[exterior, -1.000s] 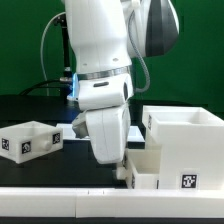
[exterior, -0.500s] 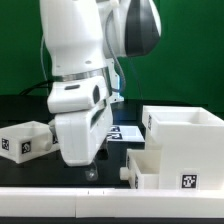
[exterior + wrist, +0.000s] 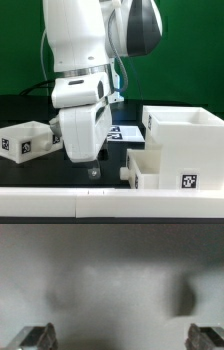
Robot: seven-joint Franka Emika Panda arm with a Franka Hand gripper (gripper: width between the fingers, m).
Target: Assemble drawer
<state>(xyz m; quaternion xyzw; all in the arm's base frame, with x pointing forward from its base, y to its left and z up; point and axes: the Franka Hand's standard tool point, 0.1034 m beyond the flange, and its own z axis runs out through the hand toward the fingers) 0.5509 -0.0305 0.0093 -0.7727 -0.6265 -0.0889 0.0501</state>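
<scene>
The large white casing [image 3: 185, 135] stands at the exterior view's right, with a tag low on its front. One small white tray [image 3: 150, 166] sits against the casing's left side, its knob [image 3: 127, 173] pointing left. I cannot tell how far it reaches into the casing. The second small tray [image 3: 25, 139] stands apart at the far left, showing a tag. My gripper [image 3: 91, 167] hangs low over the black table between the two trays and touches neither. In the wrist view my gripper [image 3: 120, 336] is open wide and empty, over a blurred grey surface.
The marker board [image 3: 127, 132] lies flat on the table behind my arm, partly hidden by it. A white ledge [image 3: 60, 195] runs along the front edge. A green wall is behind.
My arm has shifted slightly from right beside the knobbed tray towards the exterior view's left. The knobbed tray has slid slightly into the casing; the other tray and the casing have stayed put.
</scene>
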